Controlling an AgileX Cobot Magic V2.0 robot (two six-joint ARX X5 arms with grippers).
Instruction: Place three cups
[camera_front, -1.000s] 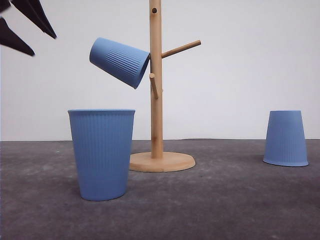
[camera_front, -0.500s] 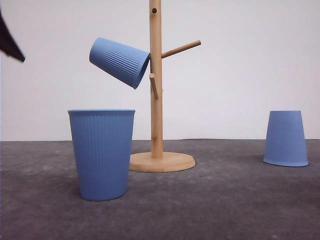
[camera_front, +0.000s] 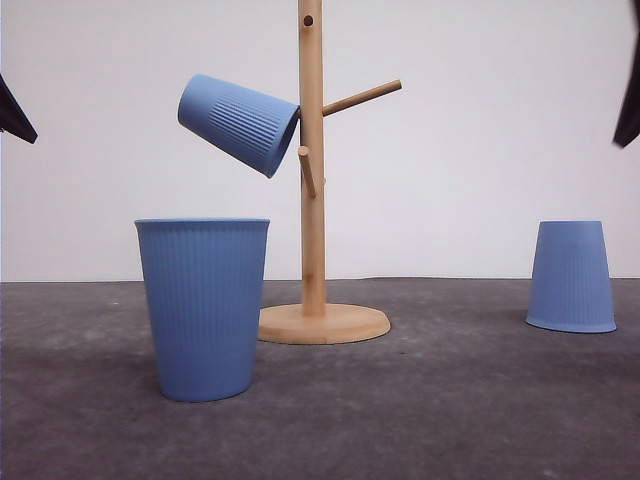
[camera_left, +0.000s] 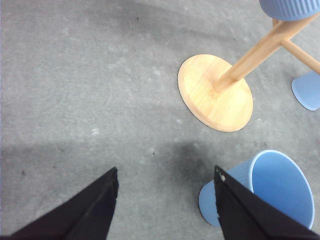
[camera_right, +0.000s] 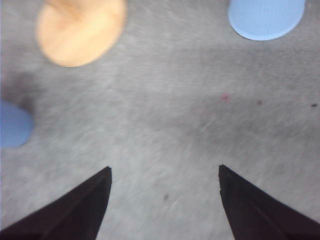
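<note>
One light-blue ribbed cup (camera_front: 238, 123) hangs tilted on a peg of the wooden rack (camera_front: 312, 170). A second cup (camera_front: 203, 305) stands upright, mouth up, in front of the rack on the left. The third cup (camera_front: 571, 275) sits upside down at the right. My left gripper (camera_left: 165, 182) is open and empty, high above the mat, with the upright cup (camera_left: 270, 187) beside its finger. My right gripper (camera_right: 165, 172) is also open and empty over bare mat, with the inverted cup (camera_right: 265, 17) farther off. In the front view, dark fingertips (camera_front: 12, 115) show at both side edges.
The rack's round wooden base (camera_left: 215, 92) rests on the grey mat (camera_front: 450, 400). Two bare pegs (camera_front: 362, 97) stick out of the rack's post. A plain white wall stands behind.
The left gripper has drawn back toward the left edge of the front view. A dark tip of the right gripper has come in at the upper right edge. The cups have not moved.
</note>
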